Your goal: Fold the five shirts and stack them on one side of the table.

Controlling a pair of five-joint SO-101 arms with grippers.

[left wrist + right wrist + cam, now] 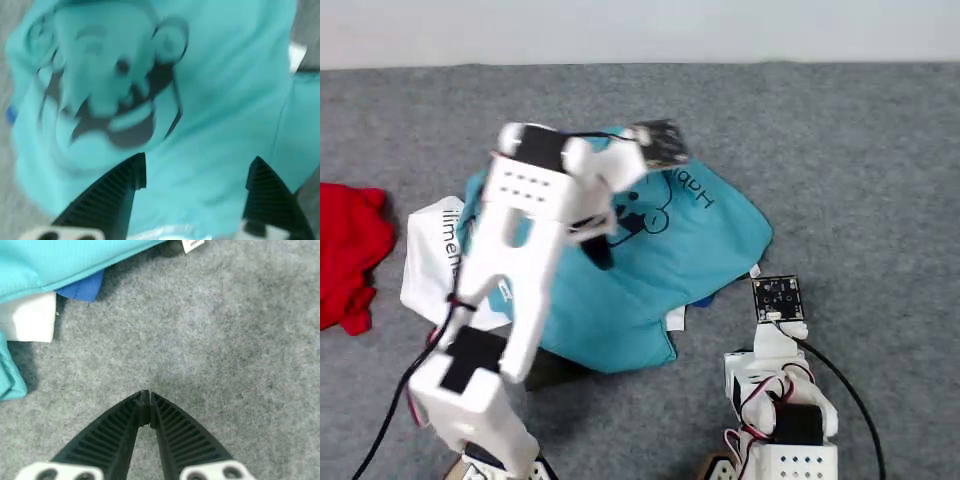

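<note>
Left gripper (pixel 197 167) is spread directly over the cartoon face print of the teal shirt (pixel 710 250), so the left arm is the nearer one. The shirt lies crumpled mid-bench (pixel 860 150) on top of a white shirt (pixel 428 265) and a blue one (pixel 82 290), with the red shirt (pixel 350 250) well apart. Right gripper (pixel 145 400) is pressed together over the bench just beside the teal hem; what else lies under the pile is hidden.

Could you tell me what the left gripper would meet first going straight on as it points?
Probably the teal fabric shirt with a dark cartoon face, lying directly ahead of the open left gripper.
</note>
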